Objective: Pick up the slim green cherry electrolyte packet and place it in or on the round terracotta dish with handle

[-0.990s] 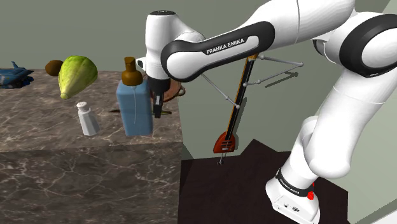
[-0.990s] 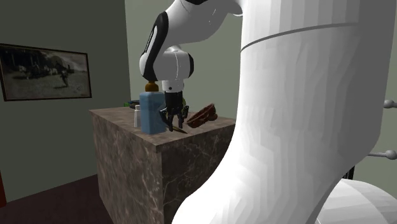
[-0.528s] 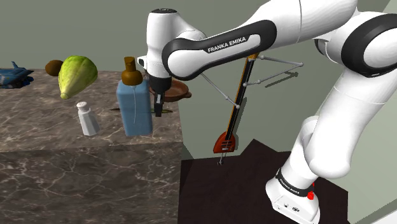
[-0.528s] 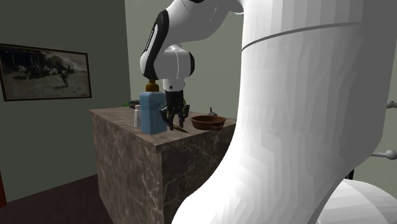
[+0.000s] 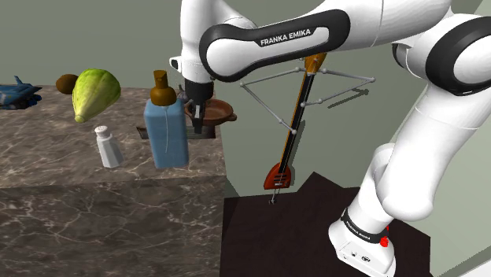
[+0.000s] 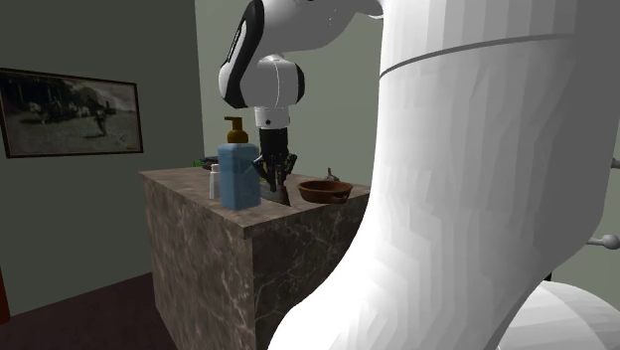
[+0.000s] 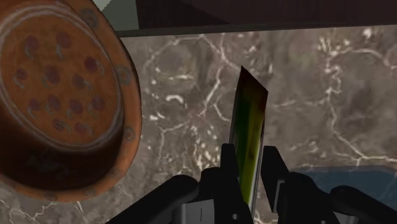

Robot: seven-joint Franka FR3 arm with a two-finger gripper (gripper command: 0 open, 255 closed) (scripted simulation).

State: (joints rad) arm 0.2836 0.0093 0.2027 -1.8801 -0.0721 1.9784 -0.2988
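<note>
My gripper [image 7: 249,156] is shut on a slim green packet [image 7: 250,127], which stands edge-on between the two black fingers above the marble counter [image 7: 318,83]. The round terracotta dish [image 7: 57,95], with dark spots inside, lies beside the packet and apart from it. In the shoulder view the gripper [image 5: 197,122] hangs just above the counter between the blue bottle and the dish [image 5: 219,112]. From the second exterior view the gripper [image 6: 273,177] holds the packet [image 6: 281,191] a little short of the dish [image 6: 323,191] and its handle.
A blue pump bottle [image 5: 166,126] stands close beside the gripper. A white shaker [image 5: 108,147], a green fruit [image 5: 94,93], a brown fruit [image 5: 66,83] and a blue toy [image 5: 17,93] sit further along. The counter edge drops off past the dish. A stringed instrument [image 5: 291,134] leans beyond.
The gripper has risen from the counter with the packet and shifted toward the dish. The dish, tilted a second ago, now lies level.
</note>
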